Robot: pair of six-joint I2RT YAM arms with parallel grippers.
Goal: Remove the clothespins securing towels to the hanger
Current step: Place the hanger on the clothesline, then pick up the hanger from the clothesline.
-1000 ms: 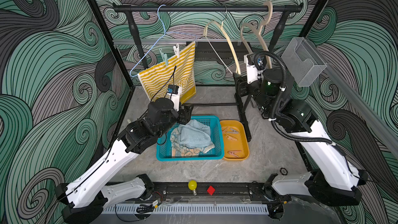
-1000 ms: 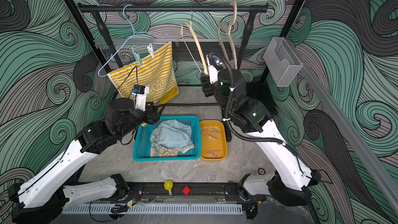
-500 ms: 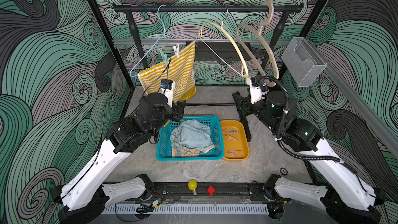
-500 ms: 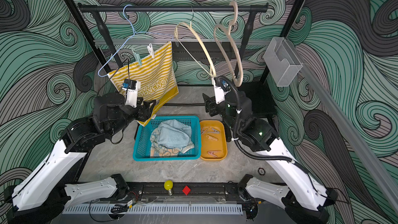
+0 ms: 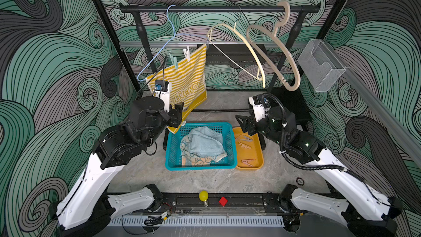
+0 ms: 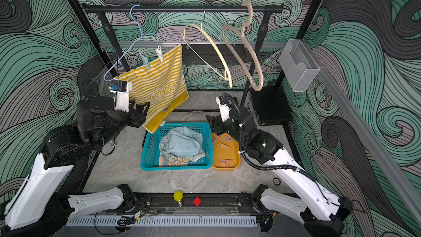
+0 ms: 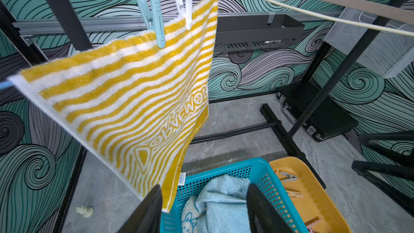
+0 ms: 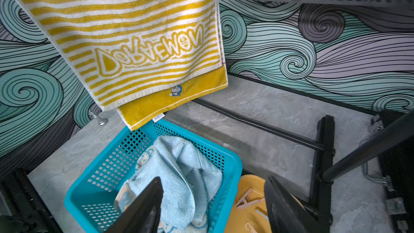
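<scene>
In a top view: mint peg [image 5: 175, 62], white peg [image 5: 187, 53] clip towel [image 5: 189, 78] to hanger [image 5: 157, 56], far left, long axes near upright. Left pincer [image 5: 180, 116] sits at the towel's low corner, nearer. Right pincer [image 5: 242, 124] is by tray [image 5: 257, 158]. Left wrist: mint peg, white peg up ahead; pincer spread, empty. Right wrist: pincer spread, empty.

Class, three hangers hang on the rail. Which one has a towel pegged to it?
The thin light-blue wire hanger: the yellow striped towel hangs from it, held by a teal clothespin and a white clothespin. The two cream hangers are bare.
</scene>
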